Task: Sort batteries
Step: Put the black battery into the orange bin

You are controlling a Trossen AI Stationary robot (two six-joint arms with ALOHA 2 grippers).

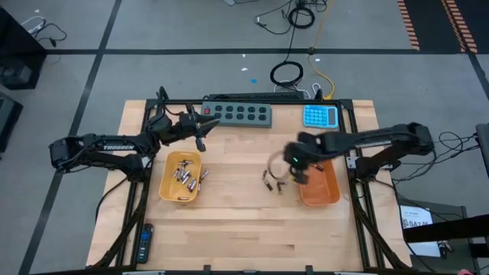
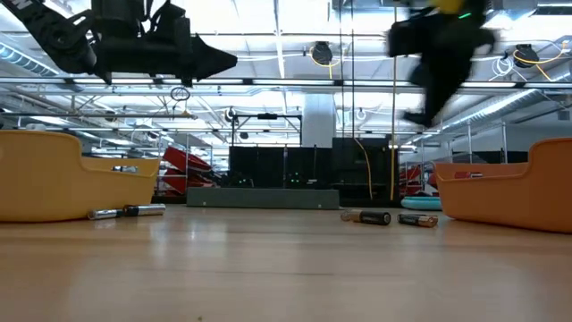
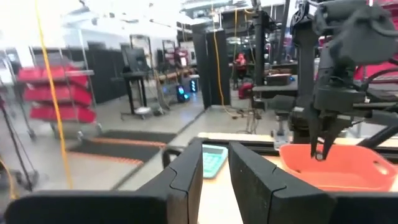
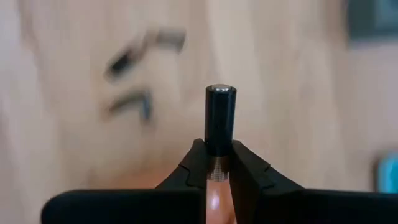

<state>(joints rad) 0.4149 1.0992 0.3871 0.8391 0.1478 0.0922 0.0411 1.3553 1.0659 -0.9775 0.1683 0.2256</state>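
The right gripper point(image 4: 217, 163) hung above the table just left of the orange tray point(image 1: 327, 195), its fingers clamped on 1 dark battery point(image 4: 220, 121) that stood up between them. More batteries point(image 1: 272, 182) lay on the wood left of that tray, and others point(image 1: 185, 174) filled the yellow tray point(image 1: 165, 183) farther left. The left gripper point(image 1: 203, 131) waited beyond the yellow tray, fingers nearly together, holding nothing.

open wood point(image 1: 229, 221) between trays, loose batteries point(image 1: 271, 180) near each
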